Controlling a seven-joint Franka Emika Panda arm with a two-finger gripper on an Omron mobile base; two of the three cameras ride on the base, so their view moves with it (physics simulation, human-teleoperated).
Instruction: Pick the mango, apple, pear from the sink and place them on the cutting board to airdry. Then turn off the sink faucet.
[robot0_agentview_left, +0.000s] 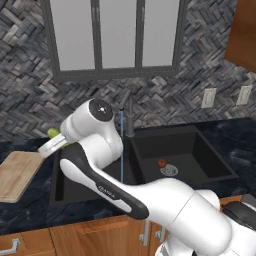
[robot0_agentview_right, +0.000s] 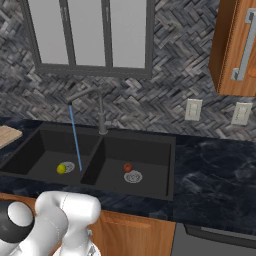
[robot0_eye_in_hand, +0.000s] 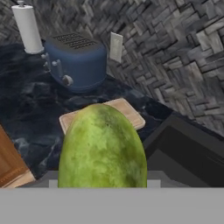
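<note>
My gripper is shut on a green elongated fruit; I cannot tell whether it is the mango or the pear. It hangs by the black sink's left end, close to the tan cutting board. In the hand view the board lies just beyond the fruit, which hides my fingertips. The small red apple rests by the right basin's drain. A yellow-green round fruit lies in the left basin. The dark faucet pours a thin blue stream into the left basin.
A blue toaster and a paper towel roll stand on the dark counter behind the board. Wall outlets sit on the herringbone backsplash. A wooden cabinet hangs at upper right. My own arm crosses over the left basin.
</note>
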